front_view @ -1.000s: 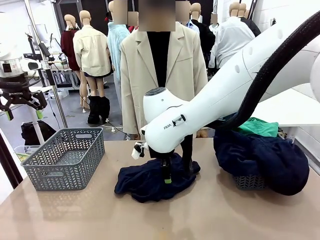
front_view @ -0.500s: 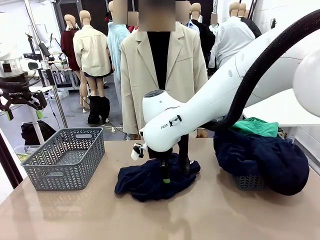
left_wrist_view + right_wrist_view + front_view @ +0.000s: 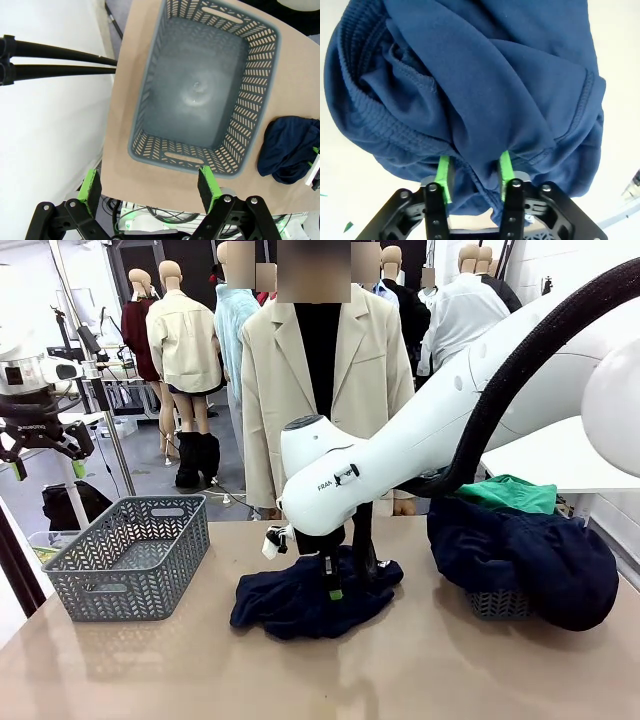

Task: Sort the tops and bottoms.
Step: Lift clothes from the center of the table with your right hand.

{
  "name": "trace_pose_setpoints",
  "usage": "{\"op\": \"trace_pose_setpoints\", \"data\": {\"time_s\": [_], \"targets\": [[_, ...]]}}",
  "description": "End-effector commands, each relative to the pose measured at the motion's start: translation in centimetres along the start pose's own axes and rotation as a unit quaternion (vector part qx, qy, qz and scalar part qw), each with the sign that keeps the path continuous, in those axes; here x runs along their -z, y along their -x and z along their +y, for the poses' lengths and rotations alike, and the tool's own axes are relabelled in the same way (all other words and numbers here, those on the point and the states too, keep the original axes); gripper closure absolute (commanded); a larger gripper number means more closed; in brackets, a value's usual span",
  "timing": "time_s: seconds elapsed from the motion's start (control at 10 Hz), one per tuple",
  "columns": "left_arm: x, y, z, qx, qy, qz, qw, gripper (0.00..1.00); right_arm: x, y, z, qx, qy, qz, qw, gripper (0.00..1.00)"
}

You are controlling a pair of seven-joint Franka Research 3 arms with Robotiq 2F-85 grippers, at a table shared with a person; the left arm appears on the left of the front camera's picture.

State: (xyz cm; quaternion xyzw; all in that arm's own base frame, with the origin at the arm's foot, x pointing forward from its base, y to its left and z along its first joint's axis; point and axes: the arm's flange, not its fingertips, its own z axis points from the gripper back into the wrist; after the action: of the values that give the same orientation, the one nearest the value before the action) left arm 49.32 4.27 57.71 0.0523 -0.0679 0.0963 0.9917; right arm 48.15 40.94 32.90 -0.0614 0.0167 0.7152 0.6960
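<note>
A dark navy garment (image 3: 290,605) lies crumpled at the middle of the table. My right gripper (image 3: 350,580) stands straight down into it. In the right wrist view its green pads (image 3: 444,177) stand on either side of a fold of the navy garment (image 3: 470,100), and the gripper (image 3: 474,175) is about half closed around that fold. A second navy garment (image 3: 530,555) hangs over the basket at the right, with a bright green one (image 3: 515,495) behind it. My left gripper (image 3: 48,468) hangs open high at the left, above the grey basket (image 3: 185,160); from there the gripper (image 3: 149,184) also sees the navy garment (image 3: 287,150).
An empty grey lattice basket (image 3: 130,555) stands at the table's left. A smaller basket (image 3: 497,605) sits under the draped clothes at the right. A mannequin in a beige blazer (image 3: 270,390) stands at the far edge. The right arm's white link (image 3: 430,440) spans the middle.
The right gripper's fingers have closed about halfway around the navy fabric, and the arm has shifted slightly left. The left arm has not moved.
</note>
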Motion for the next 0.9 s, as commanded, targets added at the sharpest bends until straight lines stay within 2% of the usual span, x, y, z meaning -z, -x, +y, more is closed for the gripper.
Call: {"op": "trace_pose_setpoints", "data": {"time_s": [0.0,0.1,0.6,0.7,0.8], "targets": [[-0.3,-0.2,0.3,0.002,-0.007,0.001,1.0,0.0,0.2,-0.9,-1.0,-0.03,0.001,0.007,1.0,1.0],[-0.3,-0.2,0.3,0.002,-0.007,0.001,1.0,0.0,0.7,-1.8,-1.6,-0.046,-0.016,0.008,0.999,1.0],[-0.3,-0.2,0.3,0.002,-0.007,0.001,1.0,0.0,0.5,-1.5,-1.0,-0.056,-0.009,0.013,0.998,1.0],[-0.3,-0.2,0.3,0.002,-0.007,0.001,1.0,0.0,-0.7,-1.0,-0.7,-0.058,-0.012,0.017,0.998,1.0],[-0.3,-0.2,0.3,0.002,-0.007,0.001,1.0,0.0,-4.2,-0.8,0.4,-0.048,-0.024,-0.007,0.999,1.0]]}}
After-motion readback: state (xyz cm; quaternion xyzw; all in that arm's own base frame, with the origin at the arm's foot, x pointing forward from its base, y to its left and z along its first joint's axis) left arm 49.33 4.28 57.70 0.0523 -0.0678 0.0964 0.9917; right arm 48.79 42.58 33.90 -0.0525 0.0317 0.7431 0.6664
